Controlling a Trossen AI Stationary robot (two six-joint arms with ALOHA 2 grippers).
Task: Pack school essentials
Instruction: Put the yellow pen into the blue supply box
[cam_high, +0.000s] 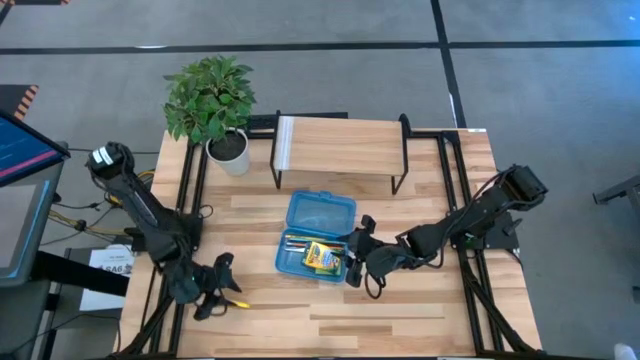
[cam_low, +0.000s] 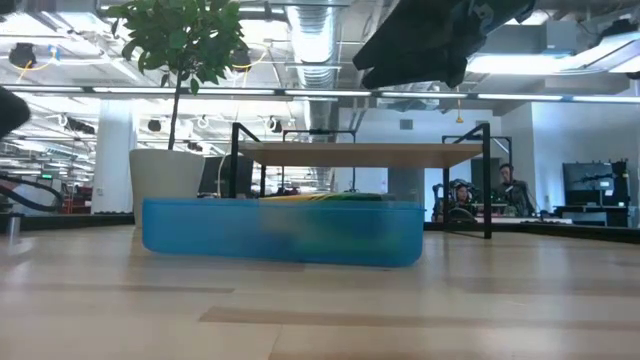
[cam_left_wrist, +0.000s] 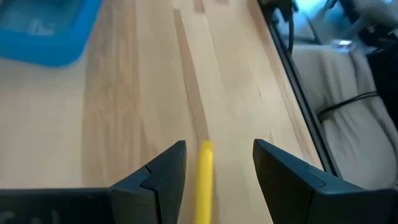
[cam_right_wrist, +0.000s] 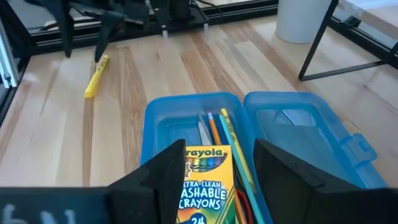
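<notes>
The blue translucent case (cam_high: 318, 235) lies open in the middle of the table, its lid (cam_right_wrist: 305, 134) flat beside the tray. In the tray lie the crayon box (cam_right_wrist: 202, 183) and orange, yellow and teal pencils (cam_right_wrist: 219, 134). A yellow pencil-like stick (cam_left_wrist: 204, 180) lies on the table near its left front corner (cam_high: 238, 302). My left gripper (cam_left_wrist: 217, 168) is open just above the stick, one finger on each side, and does not touch it. My right gripper (cam_right_wrist: 217, 174) is open and hovers over the crayon box, well above the case in the low view (cam_low: 420, 40).
A potted plant (cam_high: 212, 105) stands at the far left. A low wooden shelf on black legs (cam_high: 340, 148) stands behind the case. Black frame rails (cam_high: 455, 190) run along the table's sides. Bare wood lies in front of the case. A person (cam_low: 510, 185) sits in the room behind.
</notes>
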